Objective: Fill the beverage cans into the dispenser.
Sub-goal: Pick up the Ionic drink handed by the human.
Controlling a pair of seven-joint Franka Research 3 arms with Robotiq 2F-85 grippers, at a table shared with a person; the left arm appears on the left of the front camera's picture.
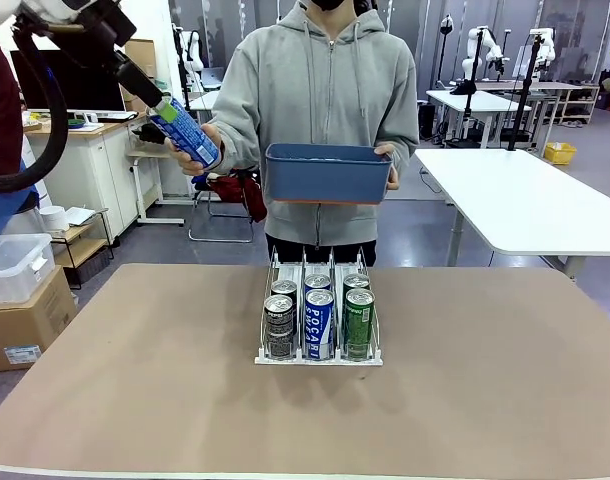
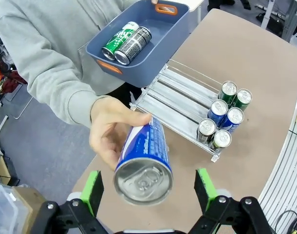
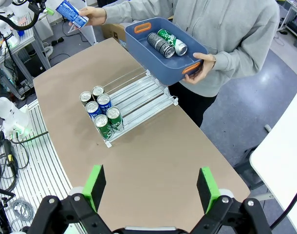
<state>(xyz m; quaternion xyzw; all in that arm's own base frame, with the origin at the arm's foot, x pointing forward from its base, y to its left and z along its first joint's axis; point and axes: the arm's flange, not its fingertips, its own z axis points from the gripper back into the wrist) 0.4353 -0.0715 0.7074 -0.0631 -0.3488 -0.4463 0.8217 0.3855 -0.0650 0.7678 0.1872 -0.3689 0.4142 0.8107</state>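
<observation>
A person's hand [image 2: 107, 134] holds out a blue-and-white beverage can [image 2: 143, 163], silver top toward me, between the fingers of my open left gripper [image 2: 149, 189]; the green pads stand clear of it on both sides. In the front view that can [image 1: 188, 133] is high at the left, by the left gripper [image 1: 163, 112]. The dispenser [image 1: 285, 361] stands mid-table with two dark, two blue and two green cans [image 1: 318, 318] at its front end. My right gripper [image 3: 151, 187] hangs open and empty high above the table, the dispenser [image 3: 143, 95] far below it.
The person's other hand holds a blue bin [image 1: 328, 172] over the table's far edge, with a green can [image 2: 118, 40] and a dark can [image 2: 134, 45] lying in it. The rear halves of the dispenser lanes [image 2: 173, 97] are bare. Brown tabletop [image 1: 485, 380] surrounds the rack.
</observation>
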